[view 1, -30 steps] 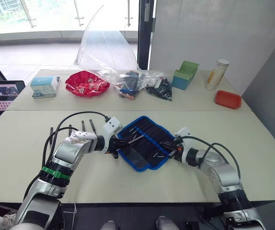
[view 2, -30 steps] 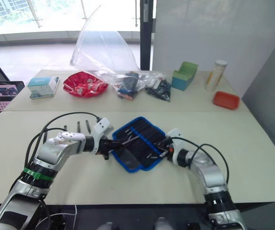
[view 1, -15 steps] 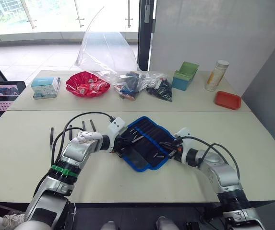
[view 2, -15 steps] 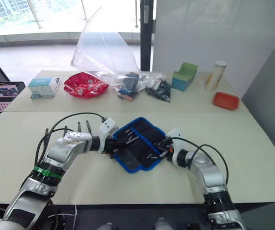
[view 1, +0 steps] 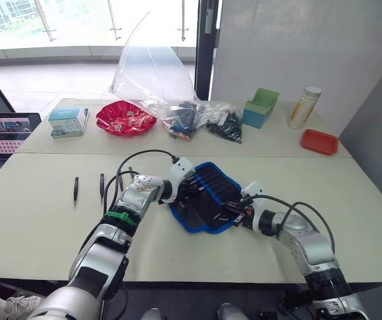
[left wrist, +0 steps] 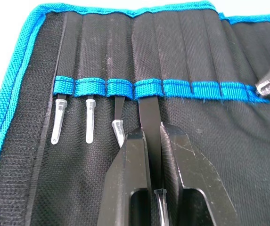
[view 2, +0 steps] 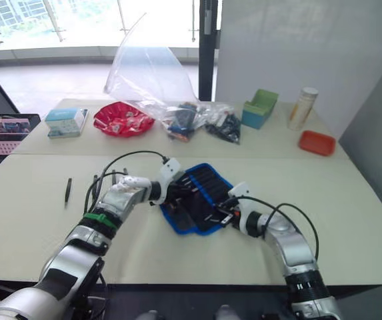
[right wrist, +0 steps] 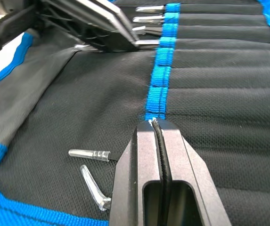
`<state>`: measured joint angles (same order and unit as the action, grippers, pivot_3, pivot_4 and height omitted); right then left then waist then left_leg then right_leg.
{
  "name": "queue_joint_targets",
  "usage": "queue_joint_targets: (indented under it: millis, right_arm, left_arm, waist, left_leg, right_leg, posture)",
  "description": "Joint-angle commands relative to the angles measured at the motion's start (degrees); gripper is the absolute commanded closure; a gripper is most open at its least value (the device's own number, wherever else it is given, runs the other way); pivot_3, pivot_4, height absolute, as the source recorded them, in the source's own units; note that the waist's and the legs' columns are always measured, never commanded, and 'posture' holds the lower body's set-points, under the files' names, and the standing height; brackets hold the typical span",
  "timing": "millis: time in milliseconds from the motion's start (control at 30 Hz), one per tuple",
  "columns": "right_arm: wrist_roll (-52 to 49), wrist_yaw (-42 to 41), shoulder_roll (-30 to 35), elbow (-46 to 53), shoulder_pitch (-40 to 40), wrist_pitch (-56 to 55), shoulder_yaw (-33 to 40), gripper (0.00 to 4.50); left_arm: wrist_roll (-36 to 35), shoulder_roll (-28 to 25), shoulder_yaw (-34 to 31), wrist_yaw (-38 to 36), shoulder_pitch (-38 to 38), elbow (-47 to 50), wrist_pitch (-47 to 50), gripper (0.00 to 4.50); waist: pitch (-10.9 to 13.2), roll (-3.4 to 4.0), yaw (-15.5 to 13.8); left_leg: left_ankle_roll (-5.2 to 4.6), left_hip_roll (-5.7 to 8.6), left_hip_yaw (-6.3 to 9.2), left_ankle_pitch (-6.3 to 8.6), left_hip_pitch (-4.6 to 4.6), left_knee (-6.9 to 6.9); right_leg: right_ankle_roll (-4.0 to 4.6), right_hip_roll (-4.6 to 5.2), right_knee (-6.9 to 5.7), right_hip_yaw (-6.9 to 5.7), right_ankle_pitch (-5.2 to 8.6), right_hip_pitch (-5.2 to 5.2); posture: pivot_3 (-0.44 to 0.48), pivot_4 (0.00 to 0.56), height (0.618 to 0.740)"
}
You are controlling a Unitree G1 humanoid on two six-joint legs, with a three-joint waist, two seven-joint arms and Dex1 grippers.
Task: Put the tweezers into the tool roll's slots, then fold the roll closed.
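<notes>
On the near bench (view 1: pixel 37 227) the tool roll (view 1: pixel 204 199) lies open, black inside up, blue edging round it, between the two arms. Left end effector (left wrist: pixel 152 141) is clamped narrow on a tweezer (left wrist: pixel 147 109), whose upper part already passes under the blue band of the slots (left wrist: pixel 149 88); three more slots beside it are filled, clear tip caps poking out below the band. Right end effector (right wrist: pixel 156 129) is closed on a thin black item, prob. a cord or slim tweezer, can't tell which, its tip touching the blue band further along the roll. Two clear-capped tool tips (right wrist: pixel 90 154) lie on the black fabric just beside it.

Still out on the bench, well apart from the roll: loose tweezers (view 1: pixel 76 189), at least two, to the robot's left. Far bench carries a clear plastic bag (view 1: pixel 152 73), red bowl (view 1: pixel 125 119), green box (view 1: pixel 260 108), red tray (view 1: pixel 319 141), a jar (view 1: pixel 307 105).

Step in hand, as I read it: slotting, approx. mid-task; fold not yet begun. Next move prob. calls for pushing the held tweezer straight along the slot line w/o skewing, then opening and backing off w/o dragging it out. Right side needs to keep the fabric flat so the band doesn't bunch.
</notes>
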<state>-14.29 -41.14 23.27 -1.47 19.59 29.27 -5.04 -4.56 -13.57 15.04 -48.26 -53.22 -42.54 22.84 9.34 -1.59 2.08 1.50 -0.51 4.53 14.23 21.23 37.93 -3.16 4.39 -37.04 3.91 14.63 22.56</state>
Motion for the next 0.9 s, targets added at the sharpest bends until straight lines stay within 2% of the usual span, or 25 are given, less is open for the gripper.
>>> queue_joint_targets:
  millis: [33, 333, 467, 533, 600, 767, 900]
  right_arm:
    - [0.16, -1.52, -0.41, 0.02, -2.46, 3.14, -3.81, 4.48]
    - [1.16, 0.75, -0.85, -0.25, -2.76, 4.08, -3.52, 4.48]
    - [1.67, 1.81, -0.82, -1.49, -2.57, 4.01, -3.27, 4.48]
    - [1.67, 1.94, -0.82, -1.9, -2.34, 3.88, -3.32, 4.48]
    - [1.57, 2.02, -0.8, -2.25, -2.14, 3.76, -3.34, 4.5]
    - [1.53, 2.29, -0.86, -2.78, -2.02, 3.58, -3.18, 4.5]
    - [0.76, 2.17, -1.47, -2.28, -1.93, 1.89, -2.21, 4.5]
  left_arm:
    - [2.67, 2.05, 0.65, 0.14, -2.96, -6.14, -4.89, 4.5]
    - [6.98, 3.14, 1.12, -2.67, -6.05, -12.57, -11.31, 4.5]
    - [9.15, 1.08, 0.61, -1.5, -8.27, -15.29, -15.1, 4.5]
    - [7.69, 0.87, -1.36, -1.95, -8.94, -15.66, -13.38, 4.5]
    - [6.22, 0.63, -2.83, -3.65, -9.02, -14.98, -10.3, 3.56]
    - [6.43, -2.82, -2.97, -7.32, -6.36, -8.32, -7.29, 1.89]
    - [3.3, -6.62, -5.78, -10.09, -2.74, 1.11, -2.97, 0.66]
  waist:
    - [0.0, 0.0, -0.12]
    - [-0.03, -0.01, -0.32]
    - [-0.03, -0.01, -0.29]
    - [-0.03, -0.01, -0.09]
    - [-0.02, -0.01, 0.16]
    - [-0.02, -0.01, 0.64]
    - [-0.02, -0.02, 1.28]
  left_leg:
    - [-0.01, 0.02, 0.03, 0.01, -0.12, 0.0]
    - [-0.01, 0.07, 0.09, 0.01, -0.11, 0.0]
    - [-0.01, 0.07, 0.1, 0.01, -0.11, 0.0]
    - [-0.01, 0.07, 0.1, 0.01, -0.11, 0.0]
    - [-0.01, 0.07, 0.1, 0.01, -0.11, 0.0]
    - [-0.01, 0.06, 0.13, 0.01, -0.09, -0.01]
    - [-0.01, 0.01, 0.13, 0.01, -0.08, -0.03]
  right_leg:
    - [-0.05, 0.0, 0.09, 0.0, 0.03, -0.21]
    - [-0.13, 0.02, 0.18, 0.01, 0.06, -0.3]
    - [-0.14, 0.02, 0.19, 0.01, 0.06, -0.3]
    - [-0.14, 0.02, 0.21, 0.01, 0.06, -0.29]
    - [-0.16, 0.01, 0.19, 0.01, 0.07, -0.29]
    - [-0.16, -0.01, 0.12, 0.01, 0.07, -0.24]
    - [-0.15, -0.04, 0.07, 0.02, 0.07, -0.16]
  posture:
    - [0.0, 0.15, 0.738]
    - [0.0, 0.15, 0.738]
    - [0.0, 0.15, 0.738]
    - [0.0, 0.15, 0.738]
    - [0.0, 0.15, 0.738]
    - [0.0, 0.15, 0.738]
    - [0.0, 0.15, 0.738]
